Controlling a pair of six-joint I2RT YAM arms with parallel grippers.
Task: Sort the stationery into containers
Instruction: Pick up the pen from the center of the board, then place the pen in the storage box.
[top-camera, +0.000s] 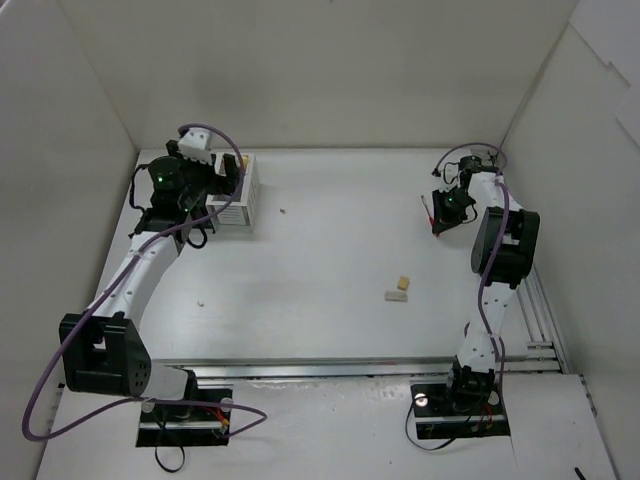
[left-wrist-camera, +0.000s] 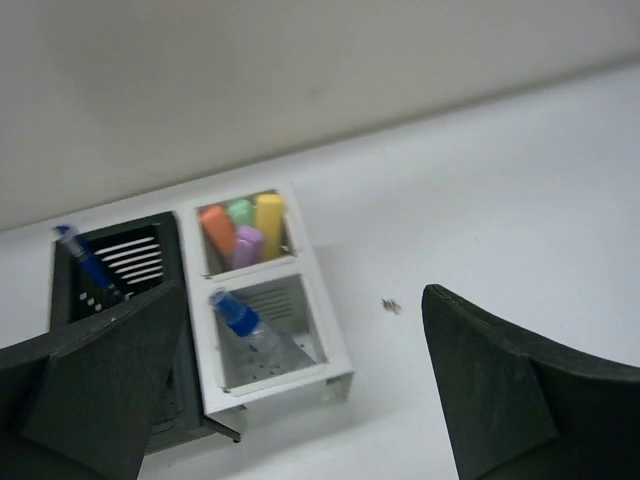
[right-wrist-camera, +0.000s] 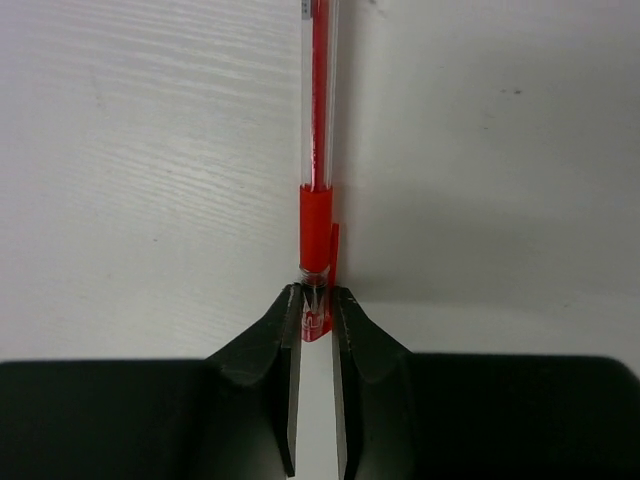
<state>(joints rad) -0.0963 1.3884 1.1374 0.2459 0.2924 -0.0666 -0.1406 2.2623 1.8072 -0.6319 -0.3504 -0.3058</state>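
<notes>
Jaws of our right gripper (right-wrist-camera: 317, 295) clamp the cap end of the light, stiff red pen (right-wrist-camera: 318, 150), barrel straight ahead; we expect pivoting.

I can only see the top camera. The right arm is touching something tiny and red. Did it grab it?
Observer: Yes. In the right wrist view, the right gripper is shut on the red pen, pinching its capped end.
Operator: What's inside the white box? I can't see in.
Observer: The left wrist view shows it has two compartments. The far one holds four highlighters.
Operator: And the near one?
Observer: A blue-capped bottle leans in it.
</notes>
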